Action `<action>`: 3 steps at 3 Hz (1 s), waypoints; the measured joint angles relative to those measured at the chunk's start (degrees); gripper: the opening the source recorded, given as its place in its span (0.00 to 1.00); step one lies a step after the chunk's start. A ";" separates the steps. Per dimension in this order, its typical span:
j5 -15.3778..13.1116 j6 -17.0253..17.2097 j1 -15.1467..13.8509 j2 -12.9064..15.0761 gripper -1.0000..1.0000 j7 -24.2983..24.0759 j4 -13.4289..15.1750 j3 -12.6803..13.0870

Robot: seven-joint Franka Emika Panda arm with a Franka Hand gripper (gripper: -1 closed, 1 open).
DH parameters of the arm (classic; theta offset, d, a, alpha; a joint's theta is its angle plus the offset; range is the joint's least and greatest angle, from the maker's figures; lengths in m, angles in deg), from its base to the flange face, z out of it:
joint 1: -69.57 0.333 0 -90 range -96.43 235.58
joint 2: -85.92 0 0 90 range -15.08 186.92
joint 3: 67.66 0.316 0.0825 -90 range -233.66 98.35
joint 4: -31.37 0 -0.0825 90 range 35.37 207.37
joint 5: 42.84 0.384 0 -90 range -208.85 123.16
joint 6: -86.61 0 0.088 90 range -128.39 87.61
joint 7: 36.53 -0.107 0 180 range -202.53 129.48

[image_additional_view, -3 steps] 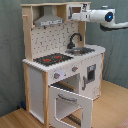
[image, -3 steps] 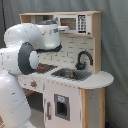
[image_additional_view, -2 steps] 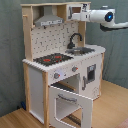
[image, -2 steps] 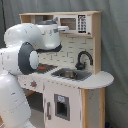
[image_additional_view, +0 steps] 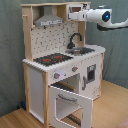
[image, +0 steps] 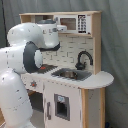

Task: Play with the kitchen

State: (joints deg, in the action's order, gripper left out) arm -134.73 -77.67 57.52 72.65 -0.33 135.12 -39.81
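The kitchen point(image: 95, 80) point(image_additional_view: 36, 82) is a tall toy of pale wood and white panels. Its black hob point(image_additional_view: 52, 59) has red rings, and a black faucet point(image: 83, 58) point(image_additional_view: 75, 39) curves over the sink point(image: 70, 74) point(image_additional_view: 81, 50). A grey hood point(image_additional_view: 50, 20) hangs over the patterned back point(image_additional_view: 52, 37). The oven door point(image_additional_view: 70, 102) hangs open toward the front. My gripper point(image: 62, 28) point(image_additional_view: 74, 15) is up at the top shelf, beside the white microwave point(image: 75, 22). It is well above the sink.
In the first exterior view my white arm point(image: 30, 50) hides the kitchen's left part, part of the hob included. A grey curtain point(image_additional_view: 10, 50) hangs behind. The wooden floor point(image_additional_view: 112, 110) lies in front. The open oven door juts out low at the front.
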 joint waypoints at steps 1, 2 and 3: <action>0.00 0.02 -0.01 0.60 1.00 0.01 -0.70 0.27; 0.00 0.02 -0.01 0.61 0.00 0.01 -0.72 0.32; 0.00 -1.45 -0.03 -4.59 0.00 0.23 3.49 1.03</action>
State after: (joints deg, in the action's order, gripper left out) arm -134.73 -79.12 57.49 68.05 -0.10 138.61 -38.78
